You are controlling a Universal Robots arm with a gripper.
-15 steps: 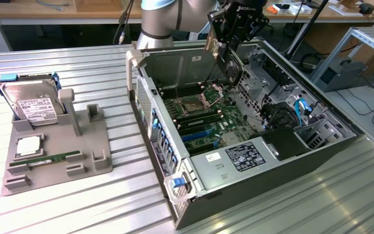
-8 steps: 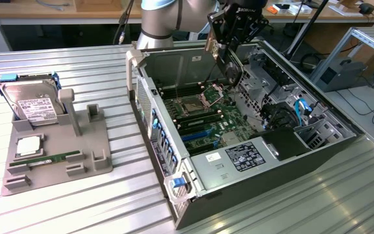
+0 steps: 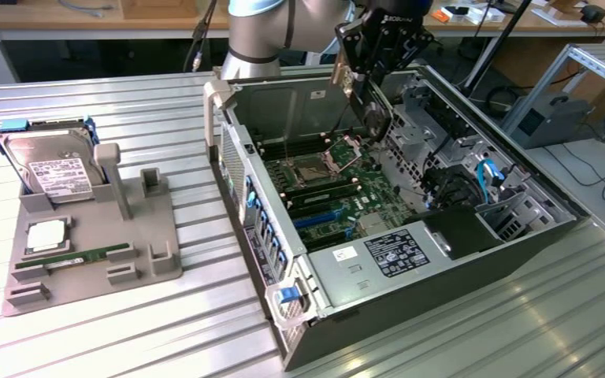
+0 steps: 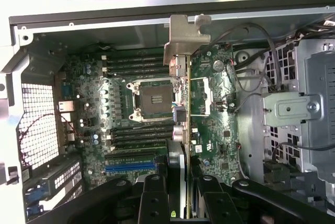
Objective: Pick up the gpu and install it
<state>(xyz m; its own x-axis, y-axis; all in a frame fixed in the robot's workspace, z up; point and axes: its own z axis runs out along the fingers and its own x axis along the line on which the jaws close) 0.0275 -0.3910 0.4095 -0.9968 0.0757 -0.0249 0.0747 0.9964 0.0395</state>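
Observation:
The gpu (image 3: 374, 118) hangs edge-down over the open computer case (image 3: 513, 236), above the far end of the green motherboard (image 3: 334, 181). My gripper (image 3: 365, 77) is shut on its upper edge. In the wrist view the gpu (image 4: 180, 41) runs away from my gripper (image 4: 180, 203), with its silver bracket at the far end near the case's back wall. It is still clear of the motherboard (image 4: 125, 130). A blue slot (image 4: 131, 167) lies on the board beside the card's line.
On the exterior view's left a grey holder (image 3: 124, 260) carries a silver hard drive (image 3: 56, 169) and a green memory stick (image 3: 82, 257). Inside the case are the power supply (image 3: 392, 253), drive cages (image 3: 497, 213), cables and the processor socket (image 4: 153, 98).

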